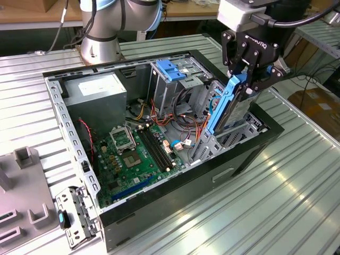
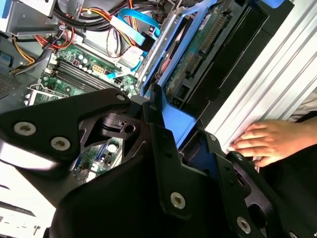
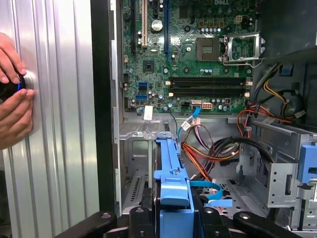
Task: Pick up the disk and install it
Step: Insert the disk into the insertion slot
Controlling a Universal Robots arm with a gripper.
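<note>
Open computer case (image 1: 175,204) on a ribbed metal table (image 1: 276,191). The gripper (image 1: 241,79), its fingers opening at the upper end of the disk (image 1: 222,107), has it on edge and slightly tilted. The disk's lower end meets the metal drive cage (image 1: 204,149), beside the motherboard (image 1: 133,154). In the second wrist view, a person's hand (image 2: 267,141) rests on the table beside the case.

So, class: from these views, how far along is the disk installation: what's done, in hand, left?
Done: the disk is picked up, the gripper now opening at its blue rail. In hand: it is tilted, lower end at the drive bay of the open computer case. Left: it isn't seated in the bay yet.
</note>
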